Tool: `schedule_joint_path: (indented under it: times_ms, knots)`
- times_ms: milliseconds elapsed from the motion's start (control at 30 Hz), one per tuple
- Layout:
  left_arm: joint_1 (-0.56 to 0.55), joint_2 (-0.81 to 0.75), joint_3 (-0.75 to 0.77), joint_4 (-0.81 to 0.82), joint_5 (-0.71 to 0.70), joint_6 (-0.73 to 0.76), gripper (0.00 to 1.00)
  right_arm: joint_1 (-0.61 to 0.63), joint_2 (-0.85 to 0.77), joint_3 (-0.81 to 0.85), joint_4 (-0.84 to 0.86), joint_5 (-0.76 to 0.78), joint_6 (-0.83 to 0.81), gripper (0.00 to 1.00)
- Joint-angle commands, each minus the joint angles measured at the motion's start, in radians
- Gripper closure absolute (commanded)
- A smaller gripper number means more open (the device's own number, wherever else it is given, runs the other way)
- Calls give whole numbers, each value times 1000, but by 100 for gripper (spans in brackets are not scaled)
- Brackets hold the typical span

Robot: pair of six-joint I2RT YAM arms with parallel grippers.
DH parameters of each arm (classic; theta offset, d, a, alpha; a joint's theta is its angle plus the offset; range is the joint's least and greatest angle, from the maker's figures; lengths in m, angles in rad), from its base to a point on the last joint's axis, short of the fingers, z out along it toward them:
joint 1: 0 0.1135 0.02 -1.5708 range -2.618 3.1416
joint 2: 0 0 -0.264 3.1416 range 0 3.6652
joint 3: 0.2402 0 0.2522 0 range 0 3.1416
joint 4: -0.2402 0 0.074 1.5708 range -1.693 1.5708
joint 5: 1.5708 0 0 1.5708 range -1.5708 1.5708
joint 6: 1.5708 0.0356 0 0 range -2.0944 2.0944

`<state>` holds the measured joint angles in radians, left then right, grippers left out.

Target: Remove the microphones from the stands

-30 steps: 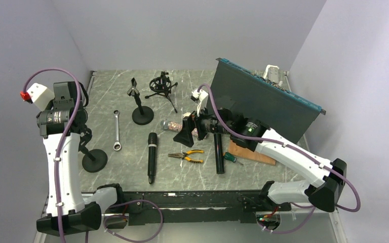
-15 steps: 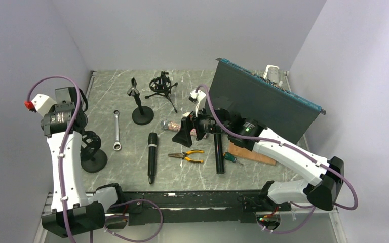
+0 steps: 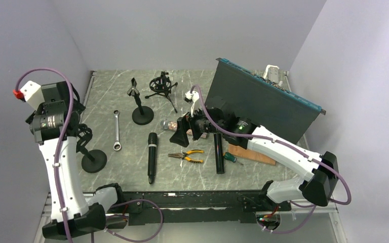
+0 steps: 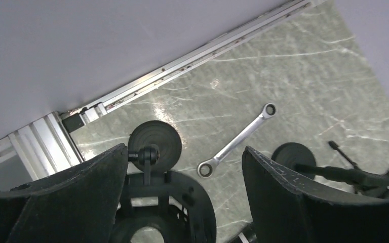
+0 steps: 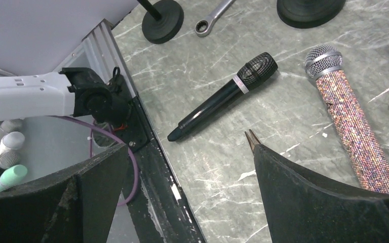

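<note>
Top external view: a grey marbled table (image 3: 111, 91) sits boxed in by pale lilac walls (image 3: 182, 30). A black microphone (image 3: 152, 157) lies flat on it, right of the round-based stand (image 3: 94, 161). The left gripper (image 4: 185, 149), above that stand, and the right gripper (image 5: 190, 147) both have their fingers spread apart.

Glossy grey marble-look table (image 5: 207, 55), chrome-bright metal wrench (image 4: 238, 139), matt black microphone (image 5: 223, 96) — beside it, at three o'clock, a rough glitter-crusted microphone (image 5: 352, 131) with metal mesh head.
</note>
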<state>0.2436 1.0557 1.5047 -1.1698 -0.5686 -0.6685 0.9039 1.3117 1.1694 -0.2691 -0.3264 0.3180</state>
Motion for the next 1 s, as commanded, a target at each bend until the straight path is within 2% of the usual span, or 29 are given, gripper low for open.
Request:
schedule_joint_path:
  times_ms: [0, 267, 433, 700, 967]
  knots:
    - [5, -65, 99, -55, 49, 8, 15, 4, 16, 57, 37, -31, -5, 5]
    - [5, -121, 127, -104, 139, -52, 33, 14, 40, 72, 43, -45, 6, 3]
    - [4, -107, 99, -133, 75, -69, 32, 22, 36, 69, 45, -41, 10, 3]
    - [5, -103, -9, -89, 82, -65, 38, 34, 39, 68, 46, -32, 13, 1]
    - [4, -124, -103, -53, 55, -67, 38, 37, 47, 70, 50, -31, 10, 1]
